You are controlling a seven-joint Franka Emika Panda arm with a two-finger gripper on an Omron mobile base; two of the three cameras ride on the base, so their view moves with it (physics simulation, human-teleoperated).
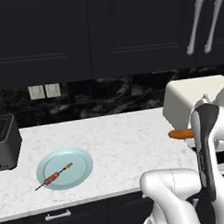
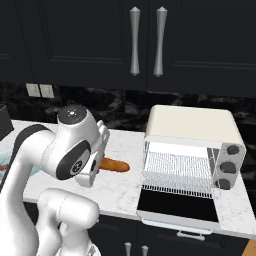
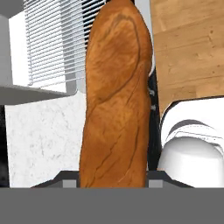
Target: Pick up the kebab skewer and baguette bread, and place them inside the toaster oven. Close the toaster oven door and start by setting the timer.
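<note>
My gripper is shut on one end of the baguette bread, which sticks out level toward the toaster oven. In the right base view the baguette bread hangs above the counter just left of the oven. The toaster oven door lies folded down and open, and the wire rack inside is bare. Far to the left the kebab skewer rests on a pale blue plate. The left base view has the baguette bread beside the toaster oven.
A small black slot toaster stands at the counter's left end. Three dark knobs run down the oven's right side. Dark cabinets with long handles hang overhead. White marble counter stretches between the plate and the oven.
</note>
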